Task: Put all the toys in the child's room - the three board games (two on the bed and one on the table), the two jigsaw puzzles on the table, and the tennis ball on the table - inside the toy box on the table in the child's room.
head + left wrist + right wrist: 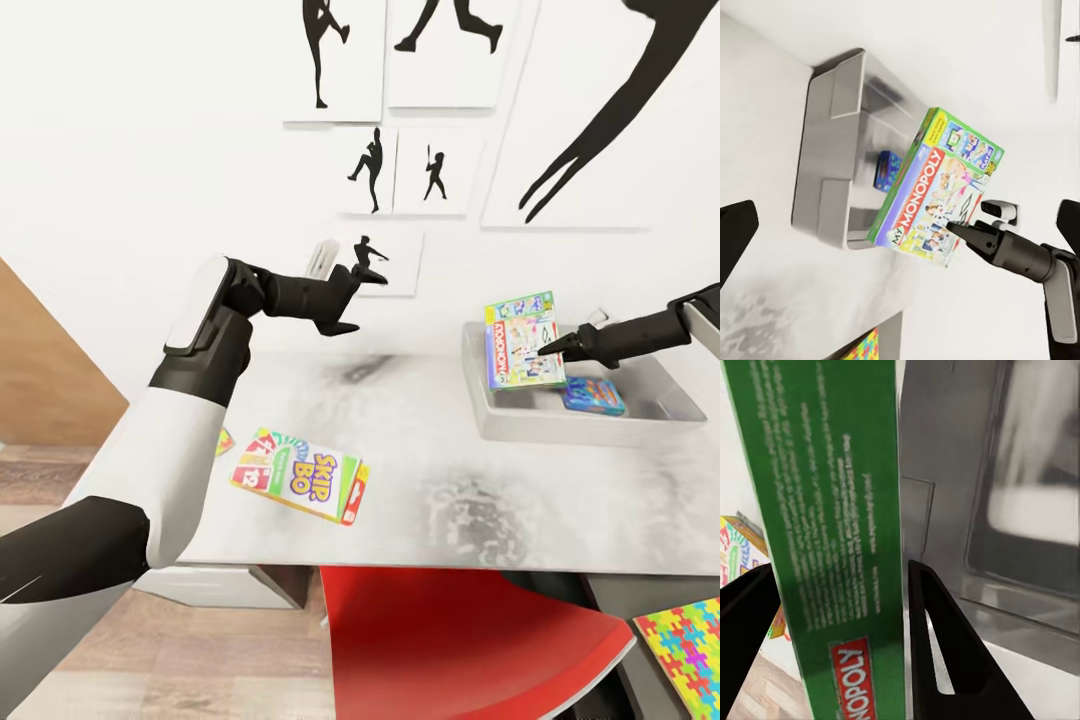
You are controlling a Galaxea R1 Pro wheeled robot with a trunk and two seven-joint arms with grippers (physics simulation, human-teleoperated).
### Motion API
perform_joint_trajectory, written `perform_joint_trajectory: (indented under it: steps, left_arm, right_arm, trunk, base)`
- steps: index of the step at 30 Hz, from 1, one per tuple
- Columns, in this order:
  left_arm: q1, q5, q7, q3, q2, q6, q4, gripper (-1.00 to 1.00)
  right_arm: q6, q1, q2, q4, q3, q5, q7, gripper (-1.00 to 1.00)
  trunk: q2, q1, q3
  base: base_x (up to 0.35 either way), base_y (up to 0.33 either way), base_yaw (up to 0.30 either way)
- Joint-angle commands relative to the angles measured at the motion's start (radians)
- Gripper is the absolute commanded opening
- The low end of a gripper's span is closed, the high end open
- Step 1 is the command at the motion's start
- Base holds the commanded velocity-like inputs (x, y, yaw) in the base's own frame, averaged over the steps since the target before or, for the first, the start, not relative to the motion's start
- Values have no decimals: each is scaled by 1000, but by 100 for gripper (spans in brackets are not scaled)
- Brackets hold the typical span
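Green-edged MY MONOPOLY box (522, 340) is pinched upright in your right gripper (556, 347), arm stretched over the toy box (540, 428) at the table's (440, 490) far right. Blue game (593, 395) lies inside. SKIP BO box (299, 474) lies near the front edge. Left gripper (345, 298) hovers raised, spread, empty.
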State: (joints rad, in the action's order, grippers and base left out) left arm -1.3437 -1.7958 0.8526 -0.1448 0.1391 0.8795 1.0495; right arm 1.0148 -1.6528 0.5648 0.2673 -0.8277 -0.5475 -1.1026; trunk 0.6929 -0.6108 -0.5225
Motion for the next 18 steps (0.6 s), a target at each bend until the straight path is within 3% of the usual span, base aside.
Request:
perform_joint_trajectory:
  steps: [1,18]
  left_arm:
    - [-1,-9,10,0,0,0,1,100]
    - [-10,-15,15,1,2,0,29,100]
  right_arm:
    - [5,-1,1,0,-5,-2,-8,-100]
    - [5,-27,4,1,-5,0,-7,-100]
  trunk:
    - [1,0,-3]
    - [1,0,-31]
  base:
    - [0,0,0]
    - [0,0,0]
